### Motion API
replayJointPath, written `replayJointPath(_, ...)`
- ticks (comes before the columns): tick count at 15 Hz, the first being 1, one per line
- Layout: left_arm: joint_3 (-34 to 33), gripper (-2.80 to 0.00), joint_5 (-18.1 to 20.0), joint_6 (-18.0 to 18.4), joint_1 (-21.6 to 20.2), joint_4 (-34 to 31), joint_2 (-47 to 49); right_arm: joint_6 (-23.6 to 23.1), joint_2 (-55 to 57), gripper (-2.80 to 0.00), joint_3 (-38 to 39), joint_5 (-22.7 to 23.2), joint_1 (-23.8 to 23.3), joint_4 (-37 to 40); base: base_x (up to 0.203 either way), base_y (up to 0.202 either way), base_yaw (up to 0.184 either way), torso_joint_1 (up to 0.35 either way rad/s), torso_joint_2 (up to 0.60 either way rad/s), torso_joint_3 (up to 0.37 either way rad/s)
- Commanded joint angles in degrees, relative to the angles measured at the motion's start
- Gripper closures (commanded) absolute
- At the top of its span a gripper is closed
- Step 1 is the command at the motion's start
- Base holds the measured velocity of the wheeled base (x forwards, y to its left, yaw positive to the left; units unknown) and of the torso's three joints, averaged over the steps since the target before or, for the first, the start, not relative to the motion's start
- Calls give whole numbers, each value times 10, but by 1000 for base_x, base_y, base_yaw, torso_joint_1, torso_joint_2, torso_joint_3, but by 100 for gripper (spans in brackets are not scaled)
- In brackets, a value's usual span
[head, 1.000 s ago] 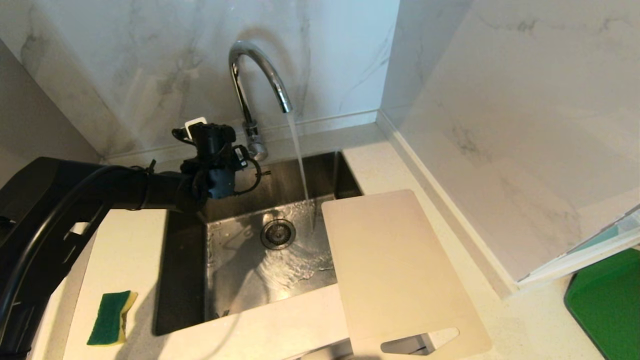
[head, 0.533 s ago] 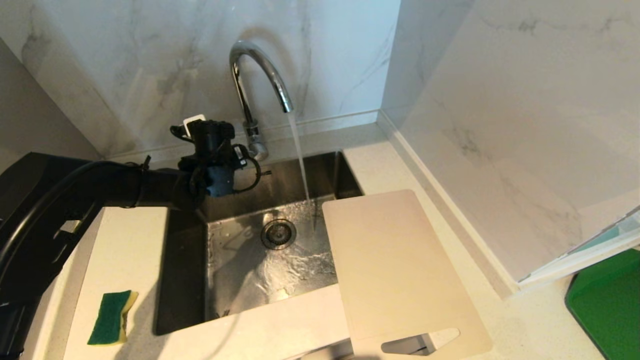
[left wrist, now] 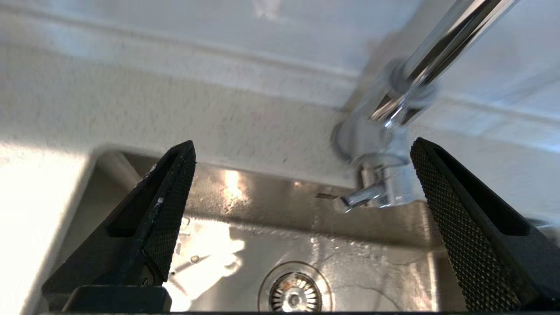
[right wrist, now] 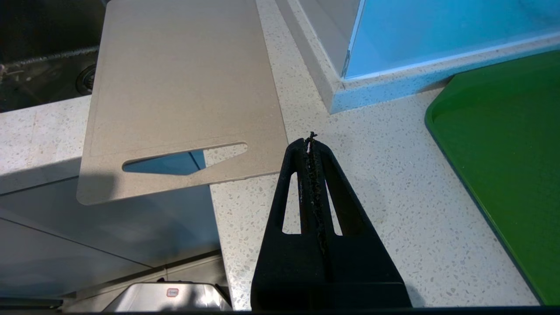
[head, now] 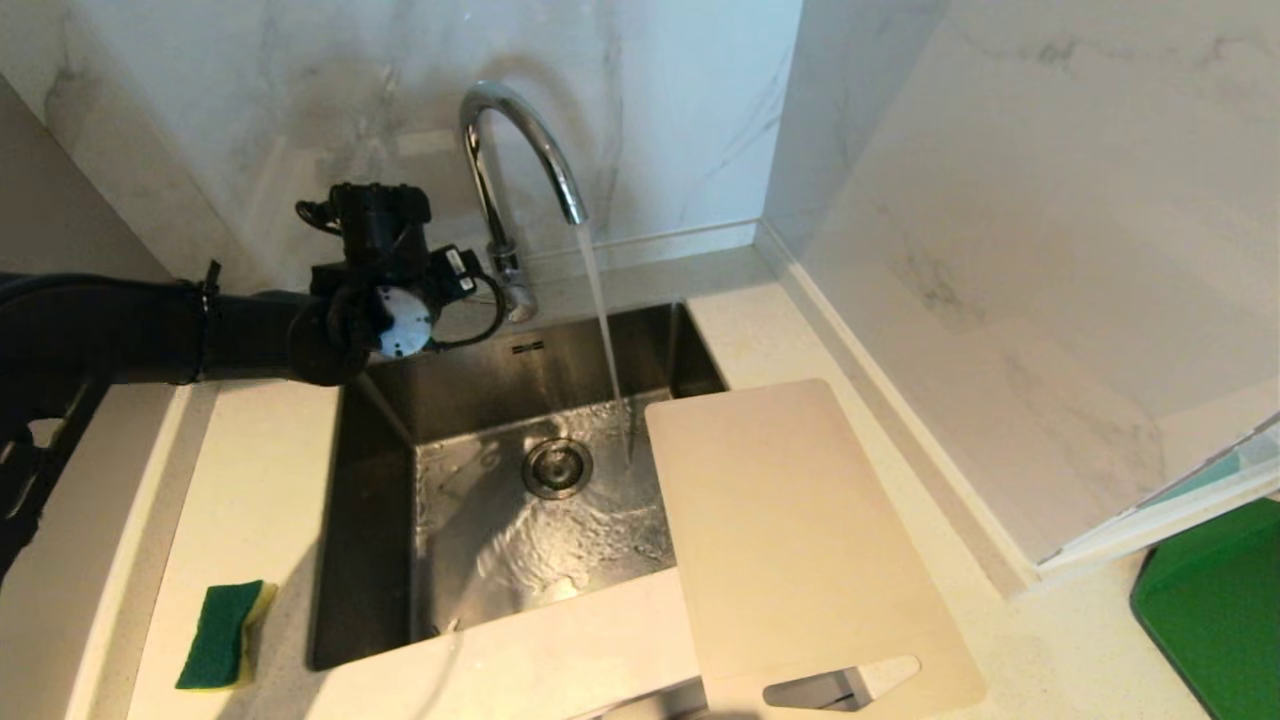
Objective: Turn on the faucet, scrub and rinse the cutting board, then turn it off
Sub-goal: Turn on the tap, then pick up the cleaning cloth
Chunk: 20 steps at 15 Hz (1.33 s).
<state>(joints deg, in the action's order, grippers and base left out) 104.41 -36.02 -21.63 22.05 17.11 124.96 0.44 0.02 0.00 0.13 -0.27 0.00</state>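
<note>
My left gripper (left wrist: pixel 302 153) has its jaws spread wide and holds nothing. It hangs by the faucet (head: pixel 510 170), with the thin lever (left wrist: pixel 356 202) beyond the jaws, not touching. The faucet is shiny and curved, and water (head: pixel 603 330) runs from it into the steel sink (head: pixel 380 540). My right gripper (right wrist: pixel 311 139) has its jaws pressed together, empty, above the speckled counter (right wrist: pixel 372 175). The cutting board (head: pixel 790 540) is flat and pale with a slot, lying across the sink's right edge. A green sponge (head: pixel 222 634) sits on the counter left of the sink.
</note>
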Motion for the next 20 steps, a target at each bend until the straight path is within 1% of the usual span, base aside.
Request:
replayJointPath(1,0,-280,-1,-2,0,-4,-40,0,0,0,0,0,0,0,0,0,0,0,0,0)
replayJointPath(3,-13,-280,1,-1,2,-18,-79,0,0,0,0,0,0,0,0,0,0,0,0,0)
replayJointPath(5,-41,-280,19,-1,4,-63,-133,0,-1,0,0,0,0,0,0,0,0,0,0,0)
replayJointPath(8,-118,-280,76,1,3,-136,-226,0,0,0,0,0,0,0,0,0,0,0,0,0)
replayJointPath(10,-184,-280,115,9,-6,-212,-285,0,-1,0,0,0,0,0,0,0,0,0,0,0)
replayJointPath(11,-210,-280,124,12,-14,-242,-308,0,0,0,0,0,0,0,0,0,0,0,0,0)
replayJointPath(12,-244,0,128,20,-22,-263,-327,0,-1,0,0,0,0,0,0,0,0,0,0,0)
replayJointPath(14,-327,0,144,62,-42,-291,-367,0,-1,0,0,0,0,0,0,0,0,0,0,0)
replayJointPath(16,-411,0,183,109,-83,-302,-415,0,0,0,0,0,0,0,0,0,0,0,0,0)
replayJointPath(17,-447,0,201,121,-102,-305,-431,0,-1,0,0,0,0,0,0,0,0,0,0,0)
replayJointPath(18,-484,0,214,127,-112,-306,-442,0,0,0,0,0,0,0,0,0,0,0,0,0)
replayJointPath(20,-564,0,225,132,-120,-306,-459,0,0,0,0,0,0,0,0,0,0,0,0,0)
